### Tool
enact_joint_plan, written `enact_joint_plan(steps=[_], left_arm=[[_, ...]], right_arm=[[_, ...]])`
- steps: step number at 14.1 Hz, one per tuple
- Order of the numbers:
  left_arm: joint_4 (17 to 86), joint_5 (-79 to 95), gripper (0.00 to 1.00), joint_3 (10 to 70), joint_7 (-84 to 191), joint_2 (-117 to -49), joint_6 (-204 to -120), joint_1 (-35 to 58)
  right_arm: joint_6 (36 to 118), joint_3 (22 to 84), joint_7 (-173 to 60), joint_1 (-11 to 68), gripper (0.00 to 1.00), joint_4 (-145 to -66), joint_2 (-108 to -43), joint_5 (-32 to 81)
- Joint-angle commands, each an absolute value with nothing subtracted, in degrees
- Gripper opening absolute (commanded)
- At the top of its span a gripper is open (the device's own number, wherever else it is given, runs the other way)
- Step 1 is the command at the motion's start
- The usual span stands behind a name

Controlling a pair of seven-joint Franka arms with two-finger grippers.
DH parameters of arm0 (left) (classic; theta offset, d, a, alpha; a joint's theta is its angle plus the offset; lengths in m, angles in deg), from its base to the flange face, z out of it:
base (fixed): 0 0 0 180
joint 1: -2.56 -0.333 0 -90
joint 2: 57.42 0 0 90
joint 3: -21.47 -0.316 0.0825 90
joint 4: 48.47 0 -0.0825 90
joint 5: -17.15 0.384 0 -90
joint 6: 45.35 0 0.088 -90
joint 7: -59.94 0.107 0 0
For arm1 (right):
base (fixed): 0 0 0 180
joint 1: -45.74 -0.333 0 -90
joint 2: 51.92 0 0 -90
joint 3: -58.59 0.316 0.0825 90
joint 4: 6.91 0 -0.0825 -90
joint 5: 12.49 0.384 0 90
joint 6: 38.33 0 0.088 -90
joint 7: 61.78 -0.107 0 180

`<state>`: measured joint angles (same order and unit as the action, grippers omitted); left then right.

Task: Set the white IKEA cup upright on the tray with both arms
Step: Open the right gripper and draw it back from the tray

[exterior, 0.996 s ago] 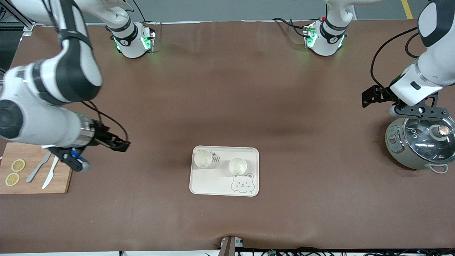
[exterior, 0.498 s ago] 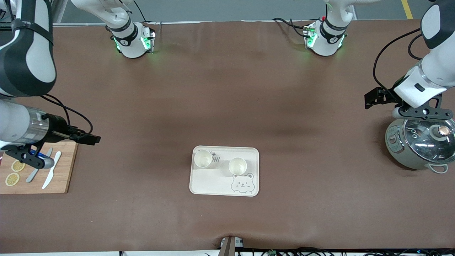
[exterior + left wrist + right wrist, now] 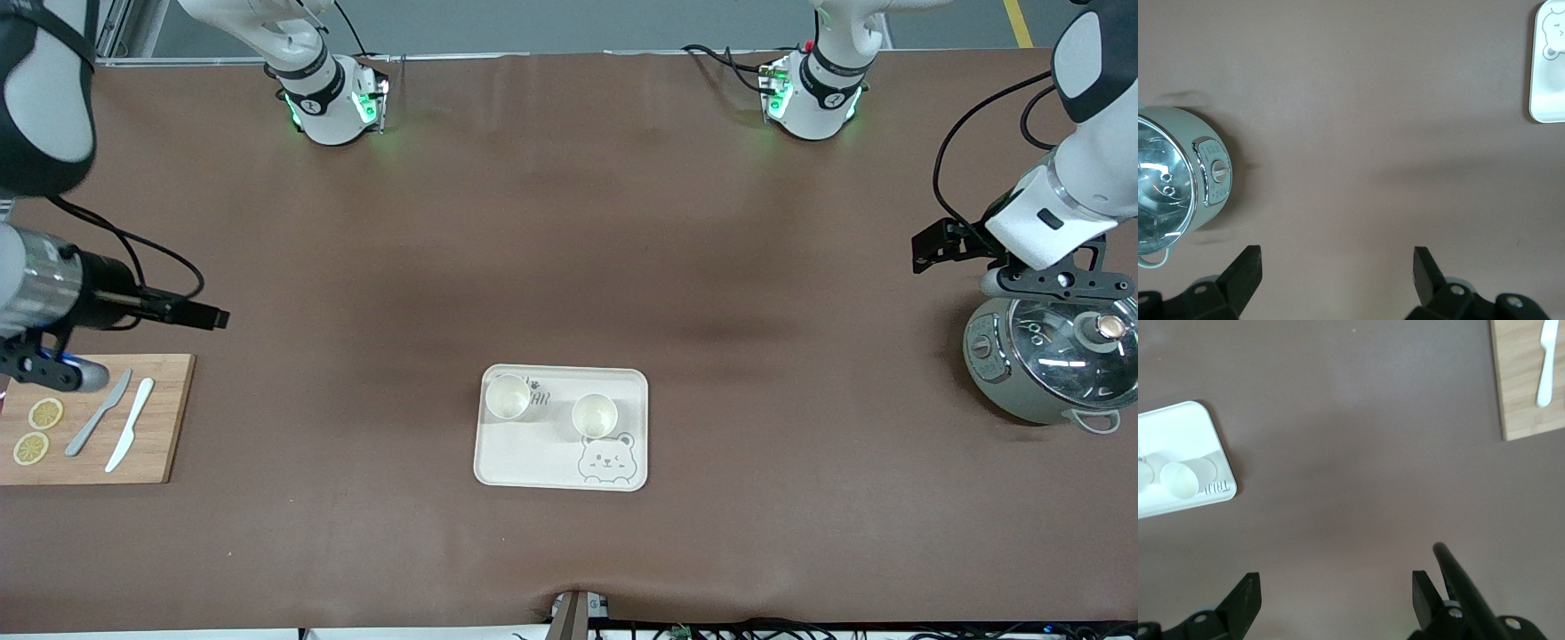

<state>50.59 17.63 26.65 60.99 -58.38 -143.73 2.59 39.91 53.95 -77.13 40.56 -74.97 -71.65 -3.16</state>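
The cream-white tray (image 3: pixel 524 458) with the bear drawing lies in the middle of the table, nearer the front camera. Two white cups stand upright on it, one (image 3: pixel 508 396) at its corner toward the right arm's end, the other (image 3: pixel 594 414) beside the bear. My right gripper (image 3: pixel 49 373) is open and empty high over bare table between the tray and the wooden cutting board; its wrist view shows its open jaws (image 3: pixel 1335 587), the tray (image 3: pixel 1171 427) and a cup (image 3: pixel 1179 480). My left gripper (image 3: pixel 1053 283) is open and empty high over bare table beside the cooker, its jaws (image 3: pixel 1336 267) wide apart.
A wooden cutting board (image 3: pixel 164 418) with two lemon slices (image 3: pixel 44 413), a grey knife (image 3: pixel 98 413) and a white knife (image 3: pixel 131 436) lies at the right arm's end. A grey-green cooker (image 3: pixel 1049 356) with a glass lid stands at the left arm's end.
My right arm has swung away from the tray toward its own end of the table and now hangs over bare table, short of the cutting board. The left arm has barely shifted. The cups have not moved.
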Motion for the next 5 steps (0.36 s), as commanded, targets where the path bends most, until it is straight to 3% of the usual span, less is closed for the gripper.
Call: enact_joint_plan(steps=[1,5], left_arm=[[49.88,18.2,1.0,26.65,61.34,-58.74,-143.78,2.47],[49.71,18.2,1.0,26.65,61.34,-58.74,-143.78,2.47]], right_arm=[[40.51,55.25,-72.59,42.76,1.0,-79.51,-66.95,-5.18],[41.81,55.25,-71.8,42.58,1.0,-83.01,-62.83,-8.09]])
